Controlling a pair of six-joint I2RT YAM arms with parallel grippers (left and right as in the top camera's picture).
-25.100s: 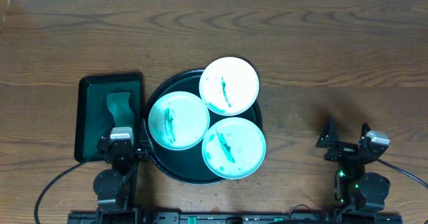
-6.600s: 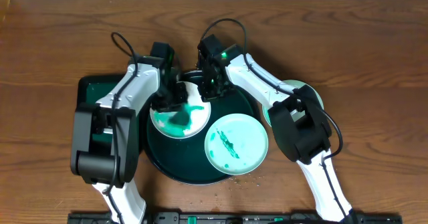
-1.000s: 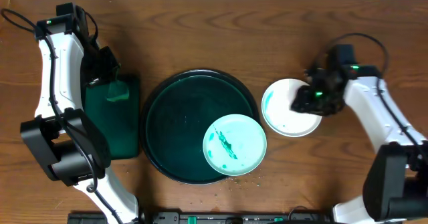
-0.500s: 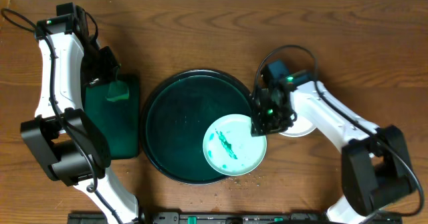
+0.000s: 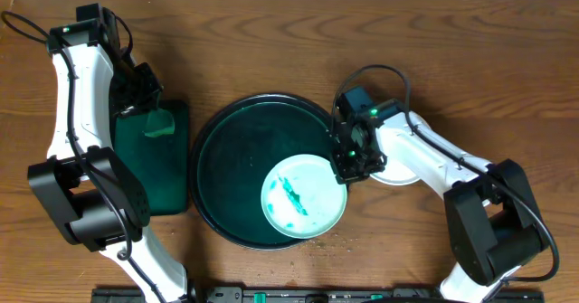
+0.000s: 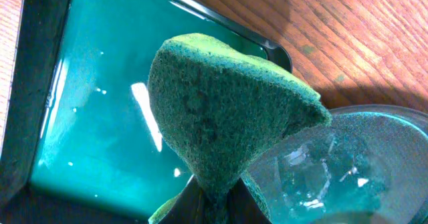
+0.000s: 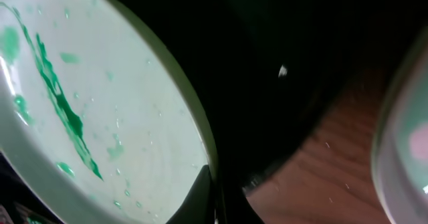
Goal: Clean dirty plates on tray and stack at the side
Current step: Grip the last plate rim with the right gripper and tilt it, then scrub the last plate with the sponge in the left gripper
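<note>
One plate (image 5: pixel 303 197), white with green streaks, lies in the lower right of the large round dark tray (image 5: pixel 244 149). My right gripper (image 5: pixel 344 172) is shut on that plate's right rim. In the right wrist view the fingers (image 7: pixel 200 197) pinch the edge of the plate (image 7: pixel 100 103) over the dark tray (image 7: pixel 301 63). Just right of the tray, cleaned plates (image 5: pixel 395 176) sit on the table, mostly hidden by my right arm. My left gripper (image 5: pixel 152 111) is shut on a green sponge (image 5: pixel 158 122), (image 6: pixel 221 110) above the rectangular tray.
A rectangular dark tray (image 5: pixel 154 172) with teal liquid (image 6: pixel 87 117) sits left of the round tray. Pale specks (image 5: pixel 330 242) dot the wood in front of the round tray. The edge of another plate (image 7: pixel 408 137) shows at the right of the right wrist view.
My right arm swung from the side plates over to the tray and shut on the streaked plate's rim. That plate slid slightly left. The left arm moved from the round tray to the rectangular one.
</note>
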